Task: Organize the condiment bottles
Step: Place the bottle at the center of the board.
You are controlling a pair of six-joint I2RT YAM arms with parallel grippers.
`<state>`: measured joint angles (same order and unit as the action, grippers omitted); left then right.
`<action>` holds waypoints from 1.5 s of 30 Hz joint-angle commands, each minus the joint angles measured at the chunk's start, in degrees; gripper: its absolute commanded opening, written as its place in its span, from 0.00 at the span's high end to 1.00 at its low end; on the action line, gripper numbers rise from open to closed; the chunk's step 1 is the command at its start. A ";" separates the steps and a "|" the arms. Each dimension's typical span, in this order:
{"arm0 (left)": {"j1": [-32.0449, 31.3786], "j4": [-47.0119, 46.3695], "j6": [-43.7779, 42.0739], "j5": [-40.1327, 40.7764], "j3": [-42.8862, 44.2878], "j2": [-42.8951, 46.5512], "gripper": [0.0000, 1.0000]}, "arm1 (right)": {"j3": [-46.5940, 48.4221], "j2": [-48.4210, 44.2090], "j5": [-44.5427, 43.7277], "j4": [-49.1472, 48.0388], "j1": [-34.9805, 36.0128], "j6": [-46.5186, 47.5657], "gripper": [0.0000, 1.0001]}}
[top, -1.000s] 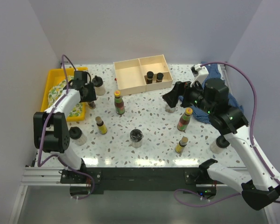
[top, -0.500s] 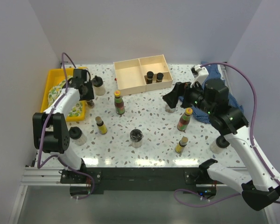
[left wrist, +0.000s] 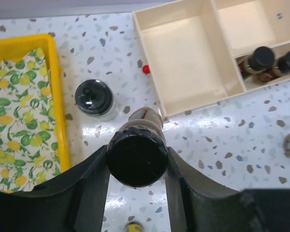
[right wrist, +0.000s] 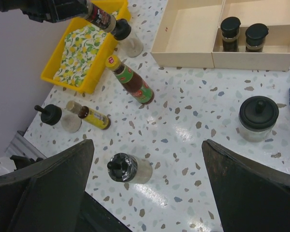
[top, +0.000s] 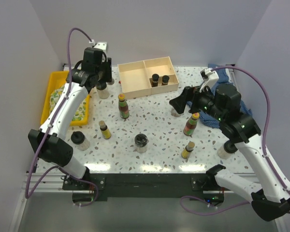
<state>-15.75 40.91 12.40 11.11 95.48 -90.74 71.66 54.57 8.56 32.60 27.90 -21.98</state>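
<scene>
My left gripper (top: 104, 76) is shut on a small brown bottle with a black cap (left wrist: 137, 157) and holds it in the air just left of the pale wooden box (top: 135, 79); the bottle also shows in the right wrist view (right wrist: 106, 21). Two dark-capped bottles (top: 160, 79) stand in the box's right compartment. My right gripper (top: 180, 104) is wide open and empty above a black-lidded jar (right wrist: 258, 118). On the table stand a red bottle with a yellow cap (top: 123, 106), a red bottle with an orange cap (top: 191, 123), two tiny yellow bottles (top: 105, 129) (top: 187, 150) and several more jars.
A yellow tray (top: 55, 96) lined with lemon-print cloth lies at the left edge. A blue cloth (top: 222, 77) lies at the back right. A black-lidded jar (left wrist: 94, 99) stands just below my left gripper. Other jars stand at the front (top: 141, 142), left (top: 79, 140) and right (top: 227, 149).
My left arm has risen from the table beside the yellow tray and swung back and right toward the box, carrying the black-capped bottle. The right arm has barely moved.
</scene>
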 commanded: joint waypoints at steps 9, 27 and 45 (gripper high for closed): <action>-13.07 -5.39 1.75 -5.75 8.31 -2.68 1.00 | -1.78 -5.16 -6.26 -0.17 -0.13 -0.35 0.01; -27.49 -6.19 4.56 -3.56 3.40 -17.35 1.00 | -7.06 -12.91 -17.18 0.80 -0.13 -0.79 0.01; -28.20 -8.47 5.52 -1.62 -1.70 -22.38 0.46 | -6.36 -10.80 -16.38 1.67 -0.13 0.00 0.01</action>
<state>-43.70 34.24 16.10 8.99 93.93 -114.30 64.49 43.86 -7.99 34.30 27.90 -22.20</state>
